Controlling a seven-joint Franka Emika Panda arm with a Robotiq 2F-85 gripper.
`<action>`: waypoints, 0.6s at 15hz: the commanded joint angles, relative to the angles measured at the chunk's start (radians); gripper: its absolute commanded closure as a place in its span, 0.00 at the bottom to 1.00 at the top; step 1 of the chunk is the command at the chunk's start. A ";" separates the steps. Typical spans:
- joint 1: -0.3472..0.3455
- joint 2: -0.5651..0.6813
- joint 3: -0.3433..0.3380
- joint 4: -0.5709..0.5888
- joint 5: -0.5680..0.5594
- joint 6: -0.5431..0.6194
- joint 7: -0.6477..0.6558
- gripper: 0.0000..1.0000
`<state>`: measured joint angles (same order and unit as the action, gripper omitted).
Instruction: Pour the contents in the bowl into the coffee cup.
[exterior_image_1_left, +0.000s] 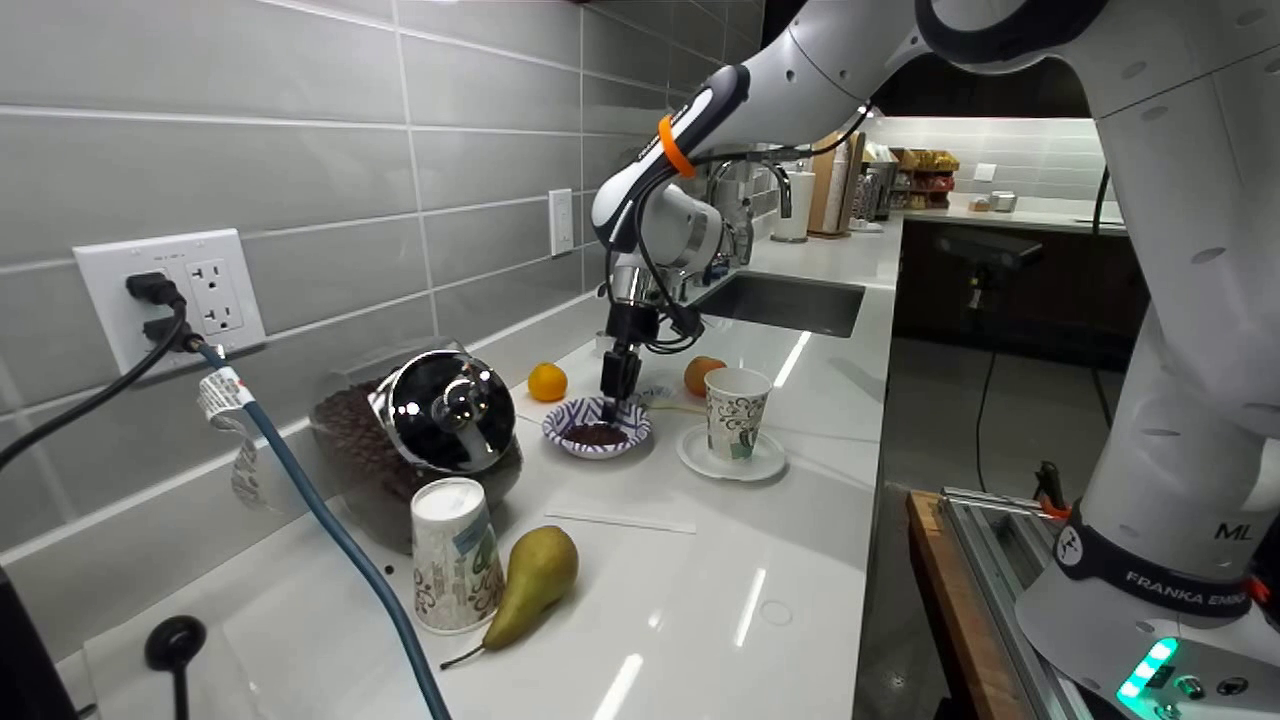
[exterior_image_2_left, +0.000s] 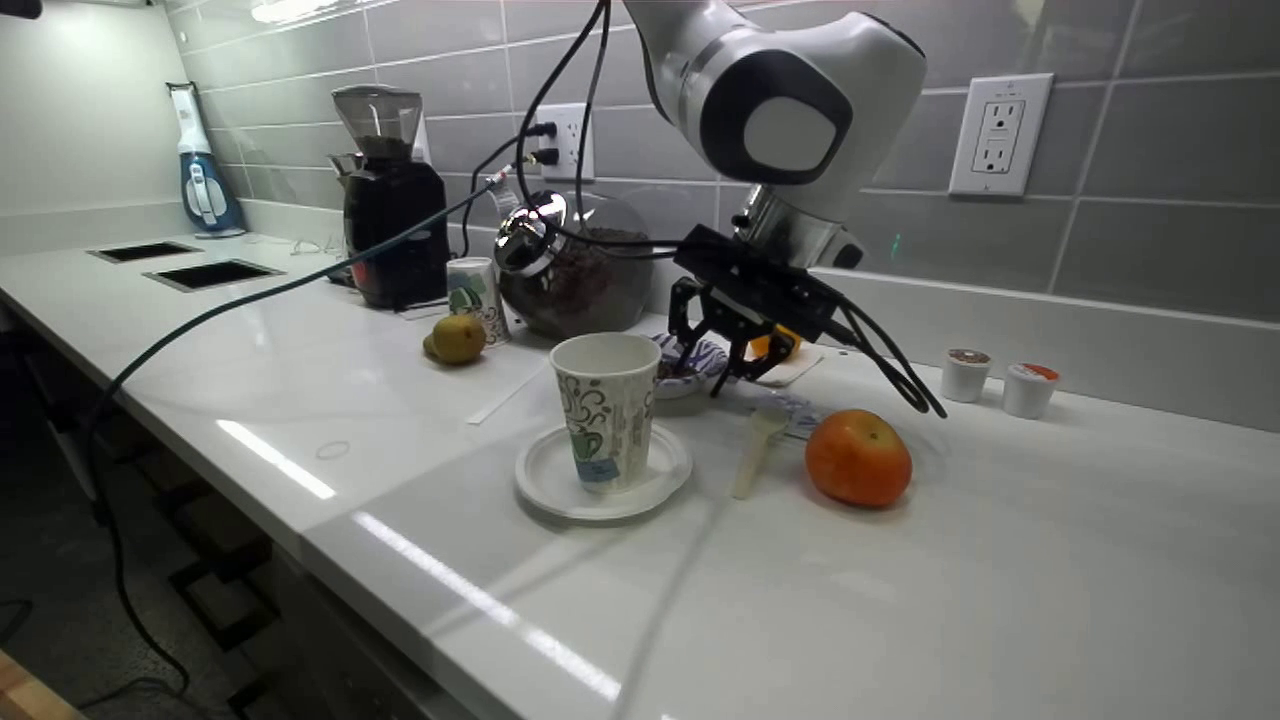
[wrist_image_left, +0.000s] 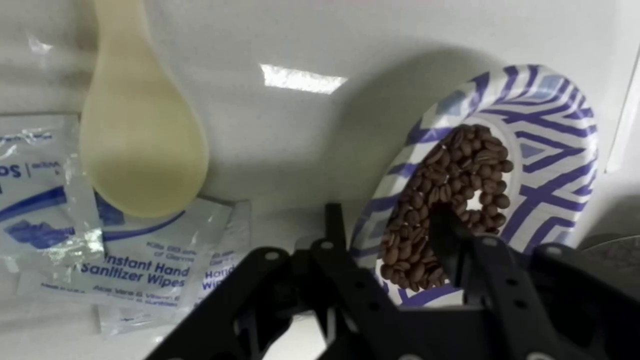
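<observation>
Grey tile wall (exterior_image_1_left: 280, 170) runs behind a glossy white counter (exterior_image_2_left: 960, 600). Bowl (wrist_image_left: 555, 130) rests on it toward the wall side, level as far as both exterior views show. Its contents, coffee beans (wrist_image_left: 450, 170), lie shallow: a patch of pale floor shows through them in the wrist view.

Tool (wrist_image_left: 386, 210) points down at the rim, fingers parted with a clear gap, nothing clamped. One finger stands outside the rim, one inside, over or among the beans; contact cannot be told. Placement reads as set-up for a pinch on the rim, sensible since the whole bowl looks too wide to span. Judged step: grasp about to be made, pour not begun.

Coffee cup (exterior_image_2_left: 605, 410) stands upright on a small white plate (exterior_image_2_left: 545, 475), just beside the bowl, not touching it. Plate would catch strays, useful because the cup's mouth is narrower than the bowl. Upturned cup (exterior_image_1_left: 455, 550) by the pear (exterior_image_1_left: 540, 575) cannot receive anything as it stands, so the upright one is taken as target.

Spoon (wrist_image_left: 145, 145) lies across wipe packets (wrist_image_left: 155, 270), off the line between bowl and cup; no obstruction expected there.

Risk: a rim-only hold may let the bowl flex or swing and shed beans. Next move calls for a square pinch, level lift, slow tip.
</observation>
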<state>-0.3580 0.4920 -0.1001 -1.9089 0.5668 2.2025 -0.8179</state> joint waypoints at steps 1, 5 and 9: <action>-0.027 0.010 0.024 0.017 0.001 -0.036 0.019 0.70; -0.039 0.013 0.030 0.018 0.015 -0.058 0.016 0.81; -0.048 0.015 0.031 0.020 0.025 -0.074 0.015 0.84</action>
<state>-0.3851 0.4947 -0.0851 -1.9089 0.5742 2.1570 -0.8147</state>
